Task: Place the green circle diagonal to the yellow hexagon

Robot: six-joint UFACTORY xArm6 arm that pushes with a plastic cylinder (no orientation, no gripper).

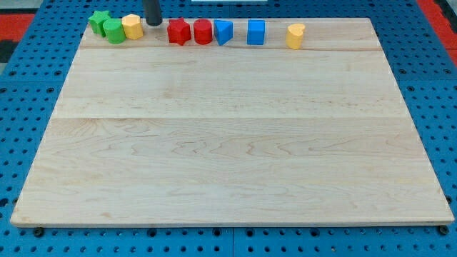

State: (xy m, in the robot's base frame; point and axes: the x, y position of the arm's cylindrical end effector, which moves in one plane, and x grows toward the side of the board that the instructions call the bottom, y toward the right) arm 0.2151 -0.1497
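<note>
The green circle (114, 31) sits at the board's top left, touching the yellow hexagon (132, 26) on its right. A green star (98, 21) lies just up-left of the green circle. My tip (153, 23) is at the view's top edge, just right of the yellow hexagon and left of the red star (178, 32). The tip is close to the hexagon; I cannot tell whether it touches it.
Along the board's top edge, right of the tip, lie a red star, a red circle (203, 32), a blue block (223, 31), a blue cube (255, 32) and a yellow block (295, 35). The wooden board (228, 143) lies on a blue pegboard.
</note>
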